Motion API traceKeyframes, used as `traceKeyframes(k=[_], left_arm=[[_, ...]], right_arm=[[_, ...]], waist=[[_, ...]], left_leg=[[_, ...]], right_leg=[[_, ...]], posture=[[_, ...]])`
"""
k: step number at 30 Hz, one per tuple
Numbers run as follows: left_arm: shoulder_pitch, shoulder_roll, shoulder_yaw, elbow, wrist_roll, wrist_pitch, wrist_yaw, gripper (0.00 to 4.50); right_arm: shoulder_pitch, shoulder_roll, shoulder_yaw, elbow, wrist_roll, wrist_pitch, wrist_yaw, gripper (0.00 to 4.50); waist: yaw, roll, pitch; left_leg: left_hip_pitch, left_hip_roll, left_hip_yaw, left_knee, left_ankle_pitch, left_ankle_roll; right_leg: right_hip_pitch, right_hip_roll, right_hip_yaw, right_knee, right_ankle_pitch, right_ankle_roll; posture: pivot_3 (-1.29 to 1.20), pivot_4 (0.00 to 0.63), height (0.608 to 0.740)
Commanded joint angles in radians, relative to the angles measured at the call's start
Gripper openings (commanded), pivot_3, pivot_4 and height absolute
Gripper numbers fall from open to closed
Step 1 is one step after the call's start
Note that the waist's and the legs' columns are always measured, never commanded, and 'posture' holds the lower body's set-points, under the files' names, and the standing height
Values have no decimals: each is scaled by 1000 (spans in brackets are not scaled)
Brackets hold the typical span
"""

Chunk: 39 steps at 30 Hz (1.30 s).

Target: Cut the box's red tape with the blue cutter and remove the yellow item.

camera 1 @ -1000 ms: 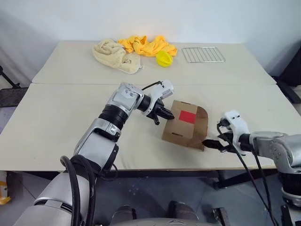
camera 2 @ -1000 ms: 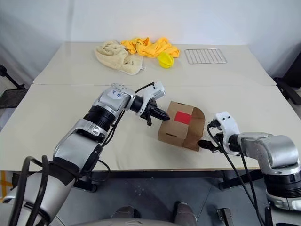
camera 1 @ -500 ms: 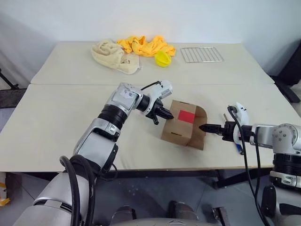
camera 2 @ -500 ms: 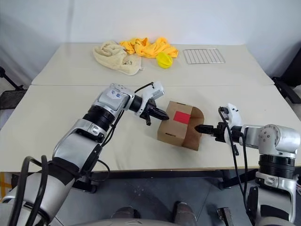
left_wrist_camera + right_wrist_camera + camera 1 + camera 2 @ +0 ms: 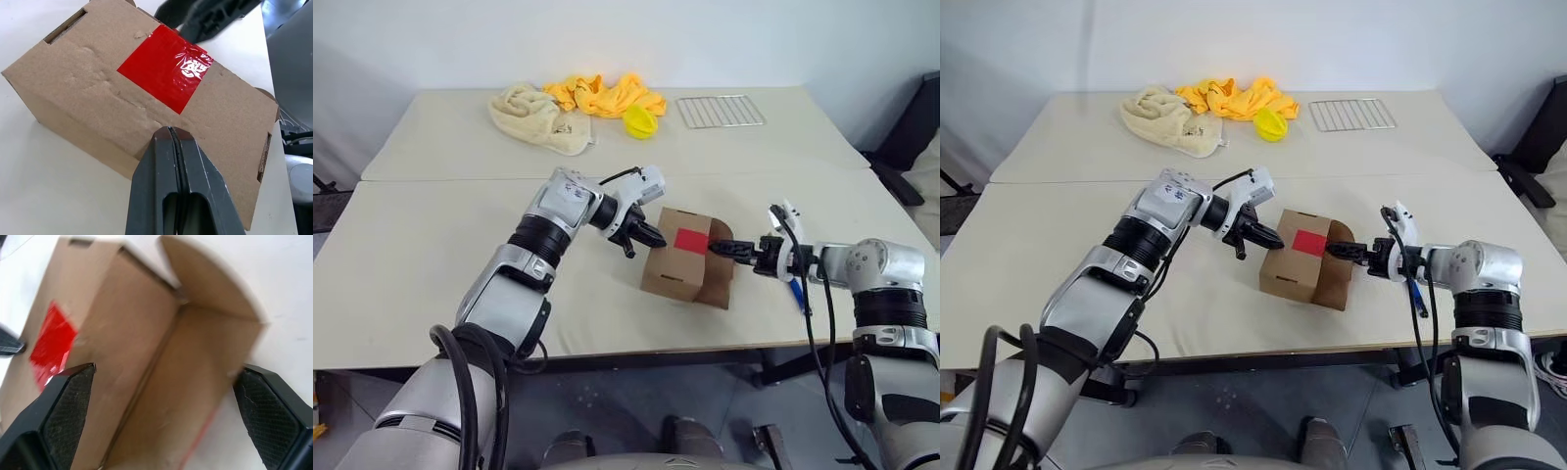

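In the head views, the upper left of the frame holds a cream towel (image 5: 533, 115) and, just right of it, an orange cloth (image 5: 597, 95) with a lemon-yellow ribbed ball (image 5: 638, 120) at its right end; a wire rack (image 5: 721, 111) lies further right along the far edge of the table (image 5: 411, 255).

At the centre left, the left gripper (image 5: 650, 235) has its two black fingers pressed flat together with nothing between them, the tip at the left edge of the box (image 5: 680, 269). The left wrist view gives what the head views cannot: the closed fingers (image 5: 173, 161) meet the cardboard's near edge, and the red tape (image 5: 164, 66) is a glossy, slightly wrinkled square on the top face, apparently uncut.

The box sits at frame centre, its right-hand flap hanging open. To its right, the right gripper (image 5: 1349, 253) reaches the flap. The right wrist view shows its fingers (image 5: 66, 404) spread wide and empty, the box and its open flap between them, the inside of the box hidden.

At the right of the head views, a blue cutter (image 5: 797, 293) lies on the table beneath the right wrist.
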Motion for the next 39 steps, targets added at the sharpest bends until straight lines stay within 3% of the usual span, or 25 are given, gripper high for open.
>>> traceKeyframes(k=[1, 10, 11, 13, 21, 25, 31, 39], left_arm=[[26, -15, -37, -3, 30, 18, 5, 0], [14, -24, -28, 20, 31, 4, 18, 0], [13, -25, -27, 24, 32, 0, 20, 0], [12, -28, -26, 30, 32, -5, 24, 0], [4, -41, -14, 57, 33, -23, 37, 0], [-3, -49, 2, 78, 32, -36, 51, 0], [-15, -56, 26, 126, 36, -66, 71, 0], [-22, -90, 52, 190, 42, -113, 107, 0]], right_arm=[[34, 32, 101, 14, -13, 36, 51, 4465], [-11, 55, 86, 123, -69, -24, 51, 4465], [-9, 56, 93, 114, -71, -24, 58, 4293], [-5, 58, 103, 99, -76, -24, 67, 3880], [-4, 103, 96, 67, -80, -8, 55, 1132], [-24, 116, 76, 86, -96, 3, 19, 34], [-48, 66, 29, -21, -86, 106, -60, 34], [-120, 27, -12, -202, -63, 394, -193, 34]], waist=[[-3, 0, 0], [-12, 0, -2], [-12, 0, -2], [-12, 1, -3], [-11, 1, -2], [-11, 1, -3], [-7, 3, -2], [24, 8, 1]], left_leg=[[0, 0, 0, 0, 0, 0], [1, 0, 1, 0, 0, 0], [1, 0, 0, 0, 0, 0], [1, 0, 1, 0, 0, -1], [1, 0, 1, 0, 0, -1], [1, 0, 1, 0, 0, -1], [0, 0, 0, 1, 0, -1], [-4, 0, 1, 0, 0, -1]], right_leg=[[0, 0, 0, 0, 0, 0], [0, 0, 0, 1, 0, 0], [0, 0, 0, 1, 0, 0], [0, 0, 1, 1, 0, 0], [0, 0, 0, 1, 0, 0], [0, 0, 0, 1, 0, 0], [0, 0, 1, 1, 0, 0], [-5, 0, 1, 1, 0, 0]], posture=[[0, 150, 740], [0, 150, 740], [0, 150, 740], [0, 150, 740], [0, 150, 740], [0, 150, 740], [0, 150, 740], [0, 150, 740]])
